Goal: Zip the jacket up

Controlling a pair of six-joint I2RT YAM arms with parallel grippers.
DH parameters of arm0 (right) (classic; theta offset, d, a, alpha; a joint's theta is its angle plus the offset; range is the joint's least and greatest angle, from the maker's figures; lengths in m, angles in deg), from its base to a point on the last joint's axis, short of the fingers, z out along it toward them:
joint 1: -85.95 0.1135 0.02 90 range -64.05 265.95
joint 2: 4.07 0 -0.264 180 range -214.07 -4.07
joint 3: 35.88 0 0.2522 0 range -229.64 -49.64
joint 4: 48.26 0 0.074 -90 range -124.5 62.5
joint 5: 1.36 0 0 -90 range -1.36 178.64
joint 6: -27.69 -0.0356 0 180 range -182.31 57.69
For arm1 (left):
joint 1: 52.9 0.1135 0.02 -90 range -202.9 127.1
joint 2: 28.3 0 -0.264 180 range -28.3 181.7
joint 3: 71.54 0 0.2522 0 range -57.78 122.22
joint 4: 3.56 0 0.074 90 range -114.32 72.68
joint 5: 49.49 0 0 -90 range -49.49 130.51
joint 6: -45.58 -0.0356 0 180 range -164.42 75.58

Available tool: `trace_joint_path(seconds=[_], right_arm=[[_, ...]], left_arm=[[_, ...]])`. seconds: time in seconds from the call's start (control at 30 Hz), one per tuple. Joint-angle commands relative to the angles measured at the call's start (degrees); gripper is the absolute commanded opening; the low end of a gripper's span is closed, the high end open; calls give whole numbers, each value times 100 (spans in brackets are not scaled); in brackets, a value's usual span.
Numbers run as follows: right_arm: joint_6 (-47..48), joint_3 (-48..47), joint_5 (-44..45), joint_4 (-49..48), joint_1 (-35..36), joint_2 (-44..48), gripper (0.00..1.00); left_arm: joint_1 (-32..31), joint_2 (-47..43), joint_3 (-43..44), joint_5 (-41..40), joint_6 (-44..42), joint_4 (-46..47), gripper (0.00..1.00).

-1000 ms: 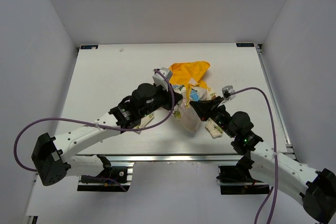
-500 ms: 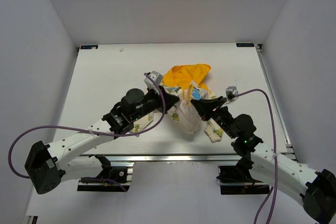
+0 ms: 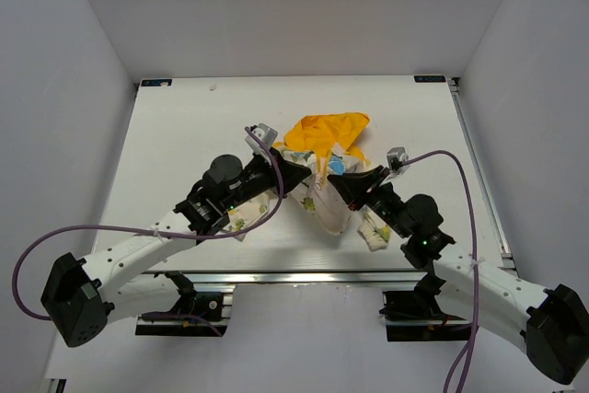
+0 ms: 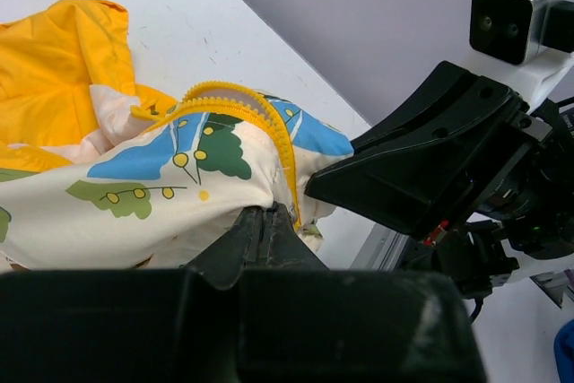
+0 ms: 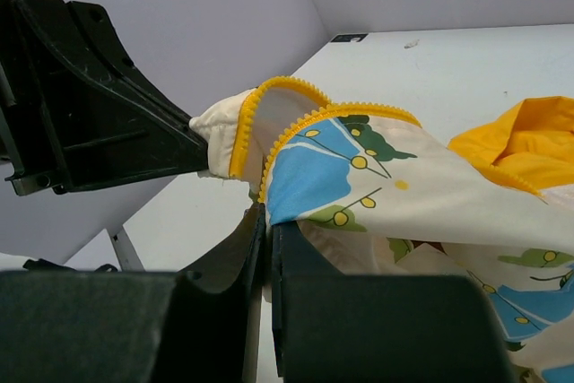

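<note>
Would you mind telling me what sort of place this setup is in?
Probably a robotics lab test cell: a white table boxed in by plain white walls, two arms bolted to a metal rail, and one child's jacket.

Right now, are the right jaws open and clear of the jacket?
No, the right wrist view shows the right jaws shut on the jacket, pinching printed fabric below its yellow zipper teeth.
</note>
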Motion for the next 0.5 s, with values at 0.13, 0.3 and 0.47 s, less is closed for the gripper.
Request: trace_joint_path(seconds=[0.13, 0.3, 0.47], right_arm=[[625, -1208, -814, -20, -334, -641, 0], [451, -2018, -1967, -35, -773, -1328, 0], [-130, -2238, -2970, -756, -1248, -1750, 0]], left_arm=[[578, -303, 13, 272, -188, 496, 0], [658, -223, 215, 97, -619, 531, 0], [737, -214, 259, 122, -848, 847, 0]])
